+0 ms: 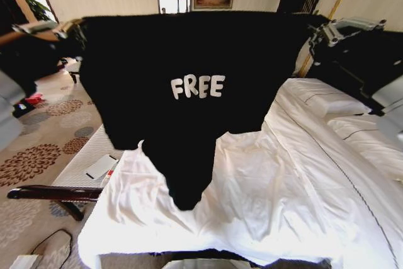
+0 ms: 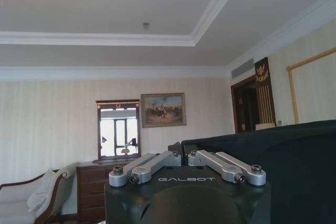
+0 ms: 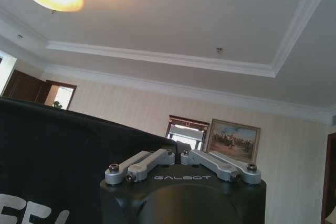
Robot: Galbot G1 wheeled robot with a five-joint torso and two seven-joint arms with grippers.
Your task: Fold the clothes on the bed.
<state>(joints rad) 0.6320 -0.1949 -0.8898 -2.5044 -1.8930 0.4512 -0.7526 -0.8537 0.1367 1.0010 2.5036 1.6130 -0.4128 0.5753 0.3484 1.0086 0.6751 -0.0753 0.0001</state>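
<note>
Left gripper and right gripper each pinch the black T-shirt, stretched high across the frame above the bed.

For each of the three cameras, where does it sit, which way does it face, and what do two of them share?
Head view: high on the robot, looking forward and down at the T-shirt held up over the bed; both arms at the edges.
Left wrist view: behind the left pincer, facing wall and ceiling.
Right wrist view: behind the right pincer, facing the ceiling.
Shared: every view shows the T-shirt and the painting.
</note>
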